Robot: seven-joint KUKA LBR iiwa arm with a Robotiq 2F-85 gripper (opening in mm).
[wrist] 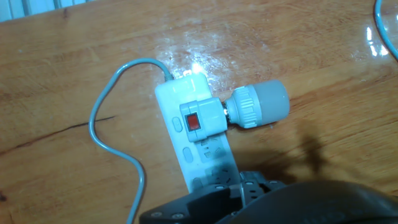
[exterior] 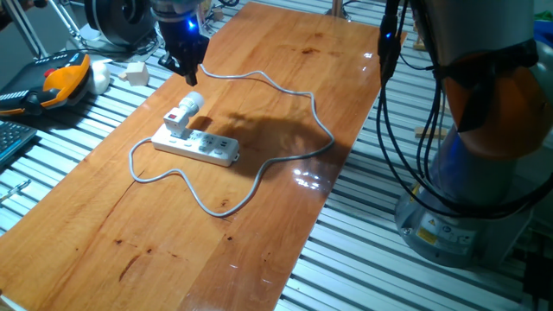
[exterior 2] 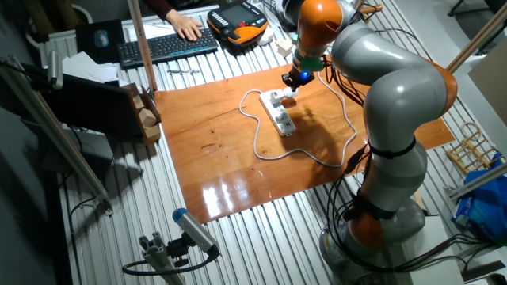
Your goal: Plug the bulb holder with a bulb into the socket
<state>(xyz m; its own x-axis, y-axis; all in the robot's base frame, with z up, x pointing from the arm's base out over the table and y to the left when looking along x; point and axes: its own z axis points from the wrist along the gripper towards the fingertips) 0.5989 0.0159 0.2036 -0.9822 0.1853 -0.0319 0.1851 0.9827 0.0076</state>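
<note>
While bulb holder (wrist: 202, 119) sits in socket (wrist: 198, 146), jaws above, holding nothing, fully shut.

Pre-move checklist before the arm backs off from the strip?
1. bulb holder sits on the socket, at its cable end: ok.
2. Fully seated: cannot tell.
3. bulb on the holder, sticking out sideways: ok.
4. tool above and apart from the holder: ok.
5. Tool open or shut: shut.
6. cable looped on the table, not beneath the tool: ok.
</note>
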